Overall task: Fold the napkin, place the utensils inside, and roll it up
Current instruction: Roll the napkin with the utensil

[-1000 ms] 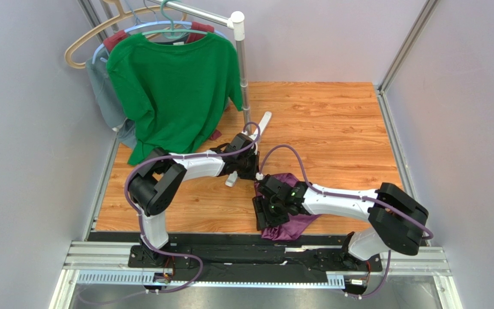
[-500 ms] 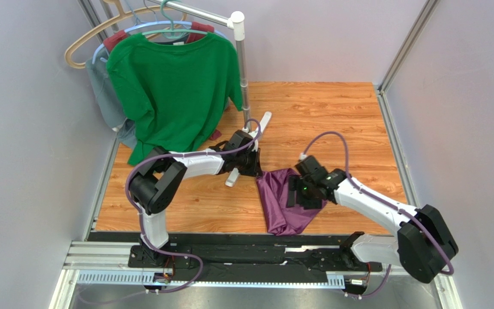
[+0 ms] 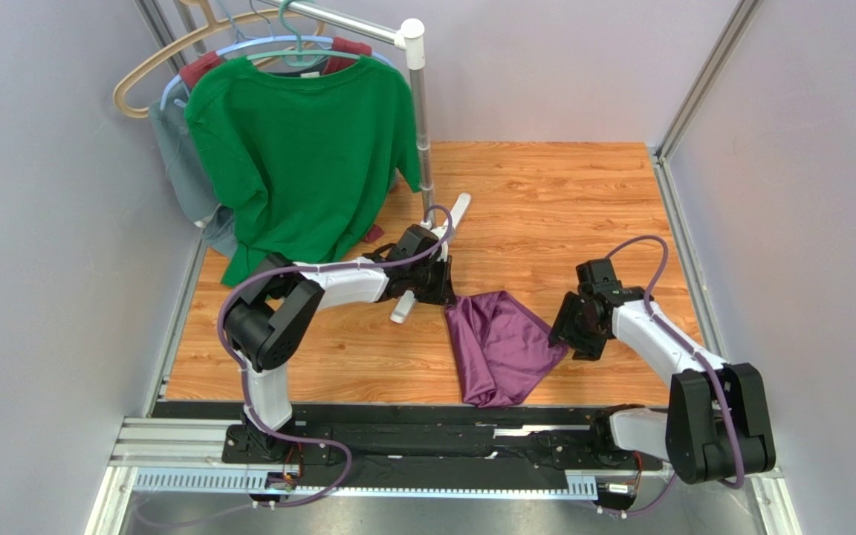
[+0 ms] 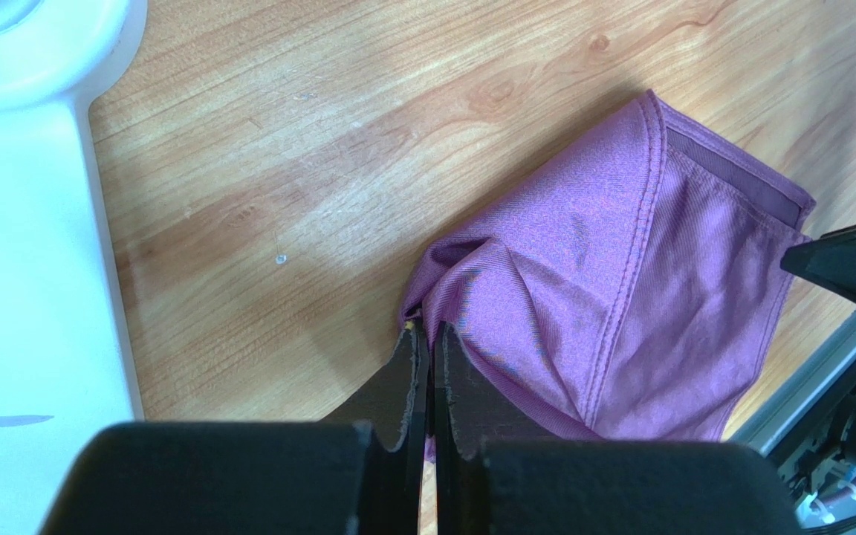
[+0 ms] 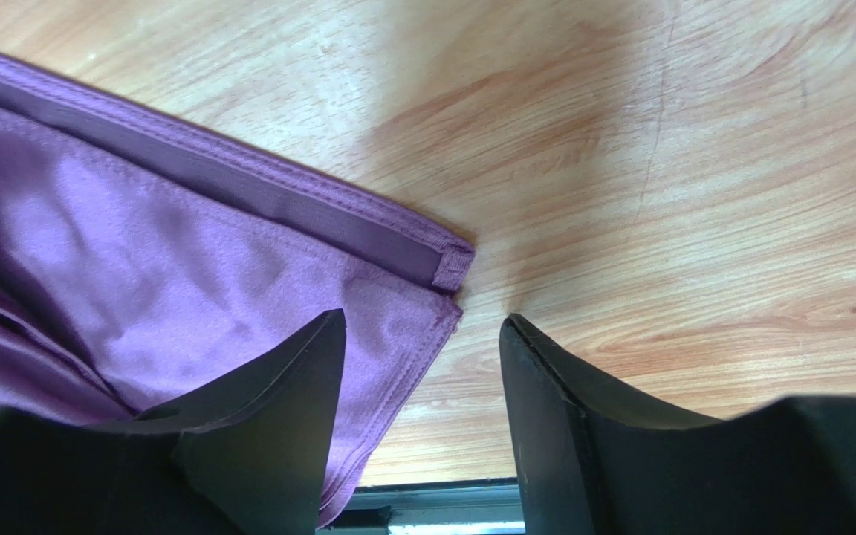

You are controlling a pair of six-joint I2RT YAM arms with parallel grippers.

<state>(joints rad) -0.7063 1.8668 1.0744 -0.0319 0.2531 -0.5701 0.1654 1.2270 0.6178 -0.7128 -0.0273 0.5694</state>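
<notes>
Robotics test cell: plain grey partition walls on aluminium profiles enclose a wood-grain table; robot arms bolt to a slotted rail at its near edge; a garment rack occupies its far left corner.

The napkin is plain purple, the shirt green, a garment seemingly maroon, the table orange wood-grain.
</notes>
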